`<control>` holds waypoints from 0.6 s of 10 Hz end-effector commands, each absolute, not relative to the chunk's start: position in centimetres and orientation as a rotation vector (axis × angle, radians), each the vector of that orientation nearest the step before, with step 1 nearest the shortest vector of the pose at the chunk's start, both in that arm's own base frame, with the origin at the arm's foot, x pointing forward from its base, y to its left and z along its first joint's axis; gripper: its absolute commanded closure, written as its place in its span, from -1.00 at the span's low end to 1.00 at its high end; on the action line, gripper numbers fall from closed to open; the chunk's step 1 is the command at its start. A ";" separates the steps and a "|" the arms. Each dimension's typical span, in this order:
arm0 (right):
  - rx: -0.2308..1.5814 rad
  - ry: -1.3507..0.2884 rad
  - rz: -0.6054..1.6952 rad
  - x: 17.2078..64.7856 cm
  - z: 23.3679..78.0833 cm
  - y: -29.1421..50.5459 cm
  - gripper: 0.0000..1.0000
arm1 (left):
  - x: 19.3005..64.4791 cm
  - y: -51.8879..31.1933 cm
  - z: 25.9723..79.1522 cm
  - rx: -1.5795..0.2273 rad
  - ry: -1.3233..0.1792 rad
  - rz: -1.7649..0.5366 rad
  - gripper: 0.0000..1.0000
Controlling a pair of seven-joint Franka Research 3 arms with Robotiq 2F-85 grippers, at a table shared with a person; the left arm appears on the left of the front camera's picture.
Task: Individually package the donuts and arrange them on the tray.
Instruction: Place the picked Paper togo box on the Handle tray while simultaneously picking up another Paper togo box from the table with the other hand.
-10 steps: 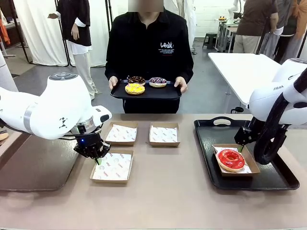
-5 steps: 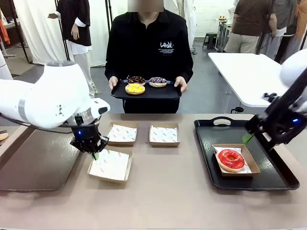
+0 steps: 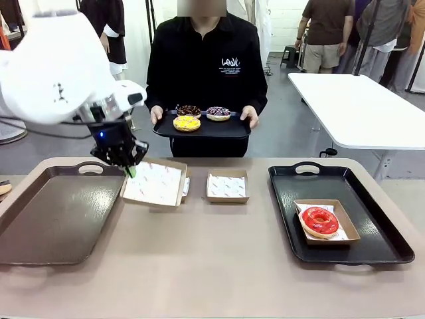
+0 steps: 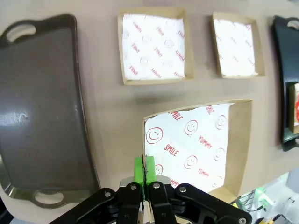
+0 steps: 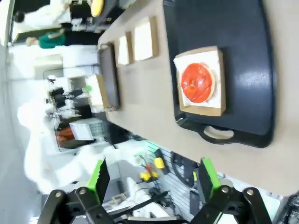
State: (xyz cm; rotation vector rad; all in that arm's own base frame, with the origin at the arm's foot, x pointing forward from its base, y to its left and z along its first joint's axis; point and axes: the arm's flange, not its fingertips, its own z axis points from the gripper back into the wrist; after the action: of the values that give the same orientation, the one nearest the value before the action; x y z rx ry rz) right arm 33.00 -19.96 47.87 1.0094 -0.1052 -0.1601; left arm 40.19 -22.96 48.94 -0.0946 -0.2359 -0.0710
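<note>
My left gripper (image 3: 130,169) is shut on the left edge of a brown cardboard box (image 3: 154,184) with a white liner and holds it tilted above the table. The left wrist view shows the green pads (image 4: 138,169) pinching that box's (image 4: 196,144) wall. A red donut (image 3: 319,221) lies in a box on the black tray (image 3: 382,232) at the right. The person holds a small black tray (image 3: 202,129) with a yellow donut (image 3: 186,123), a chocolate sprinkled donut and a purple and white one. My right gripper (image 5: 154,179) is open, high up and out of the front view.
An empty lined box (image 3: 227,186) sits mid-table, and another (image 3: 186,181) is mostly hidden behind the held one; both show from the left wrist (image 4: 153,44) (image 4: 235,44). A dark brown tray (image 3: 53,212) lies at the left. A white table (image 3: 358,100) stands behind.
My left gripper lifted the lined box off the table and carried it almost straight up. The right arm pulled back out of the front view.
</note>
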 end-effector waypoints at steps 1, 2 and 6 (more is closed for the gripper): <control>1.146 -0.112 -0.161 33.8 46.2 -22.2 -1.00 | 42.5 -23.9 50.9 -0.063 -0.236 -0.014 1.00; 1.181 -0.132 -0.145 33.0 45.3 -23.1 -1.00 | 43.6 -24.2 51.7 -0.055 -0.238 0.008 1.00; 1.256 -0.255 -0.148 29.3 41.9 -26.5 -1.00 | 48.5 -26.0 53.0 -0.027 -0.226 0.065 1.00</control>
State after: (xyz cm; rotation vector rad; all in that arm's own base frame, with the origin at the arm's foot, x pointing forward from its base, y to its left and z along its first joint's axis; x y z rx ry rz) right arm 29.50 -26.10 42.44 1.2155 -0.2053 -0.1674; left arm 47.45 -24.76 52.51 -0.0621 -0.2362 0.0344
